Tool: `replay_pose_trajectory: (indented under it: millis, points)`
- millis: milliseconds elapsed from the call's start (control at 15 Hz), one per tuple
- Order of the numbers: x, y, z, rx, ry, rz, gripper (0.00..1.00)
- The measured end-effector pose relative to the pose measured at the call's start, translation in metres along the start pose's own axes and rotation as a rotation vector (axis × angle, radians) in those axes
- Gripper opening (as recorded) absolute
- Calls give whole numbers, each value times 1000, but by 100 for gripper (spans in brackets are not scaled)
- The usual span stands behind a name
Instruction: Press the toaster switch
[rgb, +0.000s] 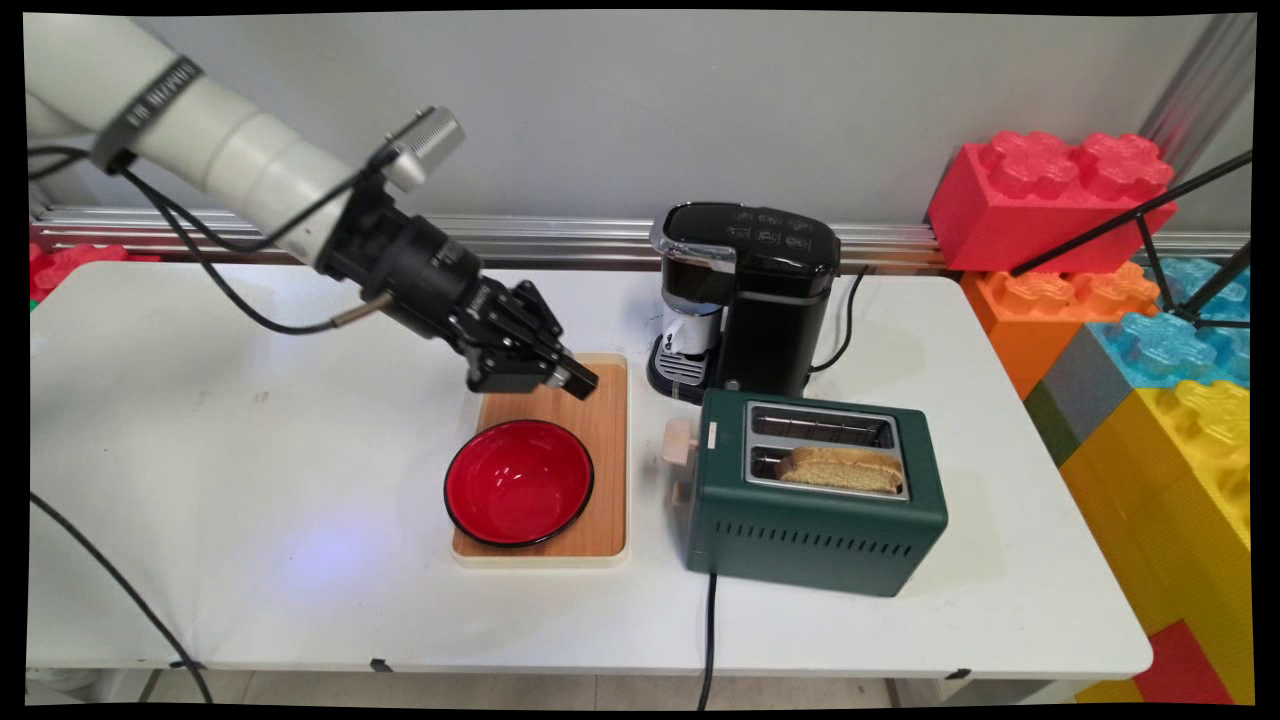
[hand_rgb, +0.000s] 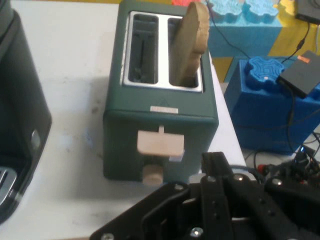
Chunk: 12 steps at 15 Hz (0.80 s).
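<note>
Toaster (hand_rgb: 160, 120) lever (hand_rgb: 160, 143), hand view

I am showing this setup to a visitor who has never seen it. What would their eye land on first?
Probably the slice of toast standing up out of the near slot of the dark green two-slot toaster at the table's right. Next, the glossy red bowl with a black rim on the wooden cutting board at the centre, with the black two-finger gripper hanging just above the board's far end. Behind the toaster stands a black single-cup coffee maker.
</note>
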Motion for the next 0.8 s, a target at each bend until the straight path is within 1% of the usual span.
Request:
replay_pose_trajectory:
  millis: [133,400,600,800]
  points:
    - [-6,-3,15,-6,15,15,0]
    - [-15,-7,39,2,27,48,0]
    - [-16,-9,54,13,39,76,0]
    - [-16,-11,63,22,45,92,0]
